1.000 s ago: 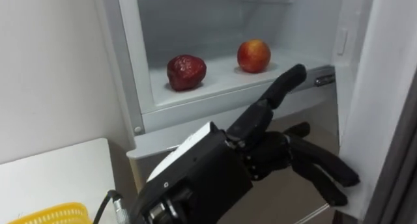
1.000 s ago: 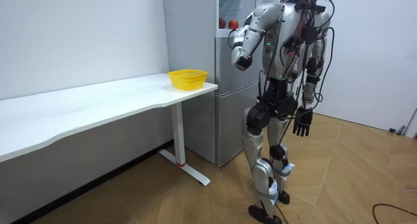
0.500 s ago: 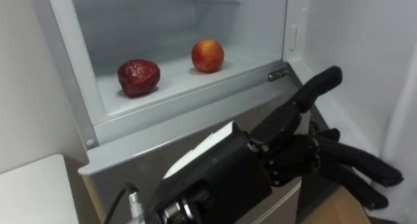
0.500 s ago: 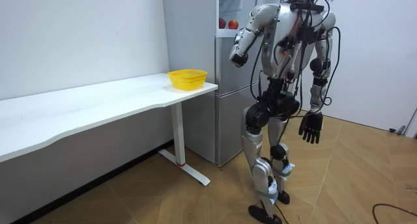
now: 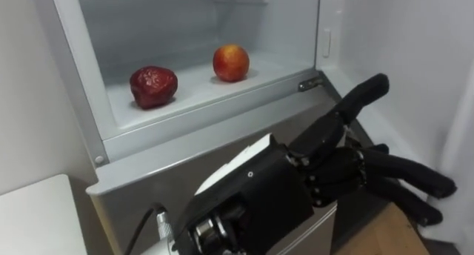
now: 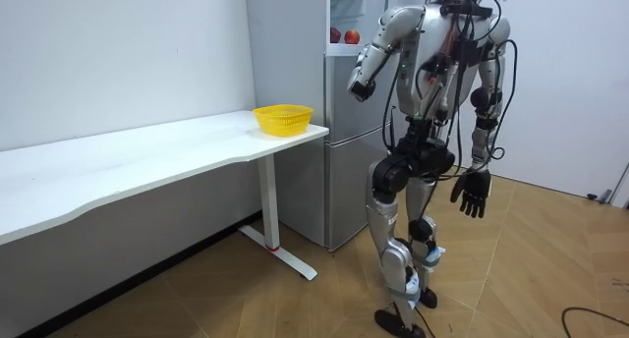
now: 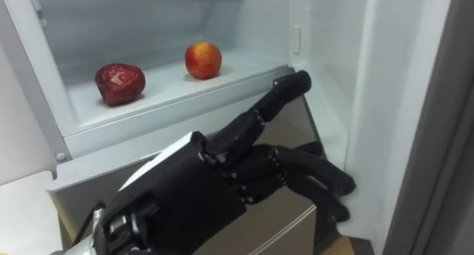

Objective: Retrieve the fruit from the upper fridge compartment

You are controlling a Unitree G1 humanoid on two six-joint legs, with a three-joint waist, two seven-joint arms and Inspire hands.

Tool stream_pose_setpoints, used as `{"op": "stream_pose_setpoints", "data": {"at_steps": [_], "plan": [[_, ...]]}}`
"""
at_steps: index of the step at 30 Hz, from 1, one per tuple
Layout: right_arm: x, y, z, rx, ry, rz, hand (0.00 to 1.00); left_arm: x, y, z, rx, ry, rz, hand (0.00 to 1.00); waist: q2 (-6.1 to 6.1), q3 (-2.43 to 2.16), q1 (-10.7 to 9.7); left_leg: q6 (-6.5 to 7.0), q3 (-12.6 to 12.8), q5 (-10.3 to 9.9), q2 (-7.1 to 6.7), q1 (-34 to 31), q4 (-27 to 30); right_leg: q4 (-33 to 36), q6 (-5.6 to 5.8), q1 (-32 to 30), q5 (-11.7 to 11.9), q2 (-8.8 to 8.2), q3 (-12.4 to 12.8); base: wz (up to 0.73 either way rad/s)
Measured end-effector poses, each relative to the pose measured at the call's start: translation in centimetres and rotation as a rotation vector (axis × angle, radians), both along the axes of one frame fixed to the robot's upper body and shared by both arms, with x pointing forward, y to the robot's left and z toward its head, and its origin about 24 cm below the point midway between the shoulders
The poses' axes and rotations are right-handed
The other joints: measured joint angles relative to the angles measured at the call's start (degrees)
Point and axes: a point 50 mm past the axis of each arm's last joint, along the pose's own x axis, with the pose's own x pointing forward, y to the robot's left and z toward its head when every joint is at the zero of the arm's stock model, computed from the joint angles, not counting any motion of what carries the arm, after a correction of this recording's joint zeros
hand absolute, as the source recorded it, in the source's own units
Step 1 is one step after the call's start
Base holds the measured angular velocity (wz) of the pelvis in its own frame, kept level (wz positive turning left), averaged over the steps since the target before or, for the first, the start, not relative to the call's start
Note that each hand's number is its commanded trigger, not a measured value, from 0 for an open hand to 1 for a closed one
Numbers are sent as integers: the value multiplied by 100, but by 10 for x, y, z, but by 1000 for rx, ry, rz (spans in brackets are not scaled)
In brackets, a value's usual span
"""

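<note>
The upper fridge compartment (image 5: pixel 200 103) stands open in front of me. On its white shelf lie a dark red fruit (image 5: pixel 153 87) on the left and an orange-red apple (image 5: pixel 230 62) to its right. My left hand (image 5: pixel 326 173) is raised below and in front of the shelf edge, open, its fingers stretched toward the right and holding nothing. It is clear of both fruits. In the room view my right hand (image 6: pixel 472 193) hangs at my side, open and empty, while I stand upright facing the fridge (image 6: pixel 344 132).
The open fridge door (image 7: pixel 415 136) rises close on the right. A white table (image 6: pixel 147 156) stands to my left with a yellow basket (image 6: pixel 283 118) at its near end; its corner (image 5: pixel 29 210) shows at the lower left.
My view has swung right, so the fruits sit further left in the picture. In the room view my torso turned to the right and the right arm swung outward. The fruits have not moved.
</note>
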Motion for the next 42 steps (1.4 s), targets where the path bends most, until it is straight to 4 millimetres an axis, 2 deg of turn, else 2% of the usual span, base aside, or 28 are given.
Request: {"op": "stream_pose_setpoints", "data": {"at_steps": [11,19,23,26,28,38,42], "plan": [[0,0,0,0,-3,-2,0,-3,-7,-2,-25,31,-47,0,7,-2,-139,0,41,0,8,11,-5,-17,-1,-2,4,11,59,-3],[0,-3,1,-5,-9,-27,0,0,-14,5,-24,13,-75,0,98,34,-168,0,95,0,-3,14,-5,-6,0,-20,4,21,89,-1],[1,-5,2,-9,-21,-40,0,3,-19,3,-38,44,-98,0,124,26,-189,0,185,0,5,10,-4,26,-1,-70,8,51,203,-17],[-1,-7,2,-15,-21,-51,0,1,-24,2,-42,52,-118,0,122,27,-313,0,206,0,4,12,-5,62,-1,-96,8,62,241,-8],[2,-8,2,-15,-28,-51,0,2,-26,1,-45,62,-126,0,122,27,-312,0,269,0,22,15,-3,81,-1,-126,8,86,343,-22],[2,-7,2,-4,-30,-61,0,7,-30,4,-45,52,-132,0,117,29,-478,0,263,0,41,18,-6,72,0,-127,8,89,356,-1],[3,-7,2,-4,-35,-58,0,4,-37,3,-44,62,-159,0,115,29,-480,0,272,0,38,18,-13,72,1,-140,9,96,384,-4]]}}
